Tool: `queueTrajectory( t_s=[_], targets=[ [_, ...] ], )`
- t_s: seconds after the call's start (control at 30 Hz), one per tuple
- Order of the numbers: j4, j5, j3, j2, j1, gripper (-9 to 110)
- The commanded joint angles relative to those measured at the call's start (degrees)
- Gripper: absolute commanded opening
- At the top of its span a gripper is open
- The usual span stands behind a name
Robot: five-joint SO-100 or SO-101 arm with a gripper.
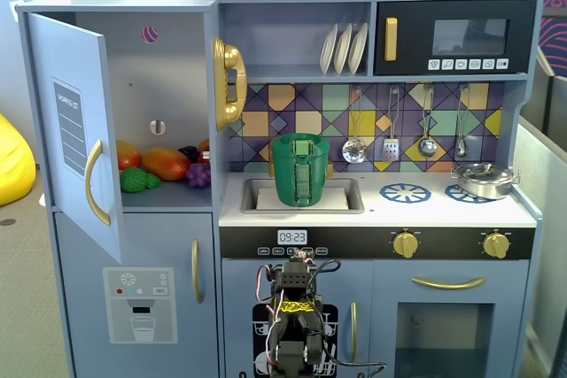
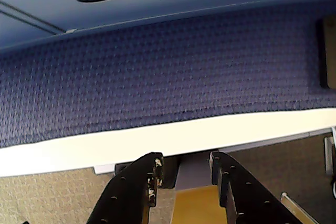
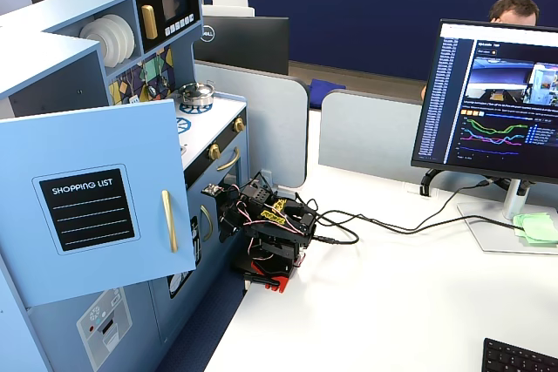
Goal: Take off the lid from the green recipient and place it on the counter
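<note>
The green recipient (image 1: 301,174) stands upright in the sink basin of the white counter (image 1: 390,208). Its green lid (image 1: 301,140), with a strap handle, sits on top of it. My arm (image 1: 297,320) is folded low in front of the kitchen's lower doors, well below the counter and apart from the recipient. It also shows folded on the desk in a fixed view (image 3: 266,228). In the wrist view my gripper (image 2: 186,157) is open and empty, its black jaws apart, facing blue fabric and a white strip. The open fridge door hides the recipient in the side fixed view.
A silver pot (image 1: 483,179) sits on the right burner. The fridge door (image 1: 75,130) stands open at the left, with toy fruit (image 1: 159,165) inside. Utensils (image 1: 390,135) hang behind the counter. A monitor (image 3: 497,98) and cables (image 3: 384,224) are on the desk.
</note>
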Motion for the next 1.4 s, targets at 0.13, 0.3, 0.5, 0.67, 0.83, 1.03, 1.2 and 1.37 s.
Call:
queueTrajectory(
  t_s=[0.13, 0.3, 0.5, 0.67, 0.83, 1.03, 1.2, 1.37],
  targets=[
    [-23.1, -6.3, -16.1, -7.6, 4.0, 12],
    [-43.3, -7.2, -36.6, -22.0, 3.8, 34],
    [-46.3, -9.2, -57.6, -34.8, 4.1, 39],
    [-48.9, -9.9, -64.0, -40.0, 4.9, 38],
    [-49.9, -10.9, -66.4, -42.9, 5.2, 38],
    [-50.8, -11.5, -72.2, -48.7, 4.8, 37],
    [-51.6, -11.9, -77.7, -54.3, 4.7, 37],
    [-51.8, -12.0, -82.3, -59.1, 4.7, 36]
  ],
)
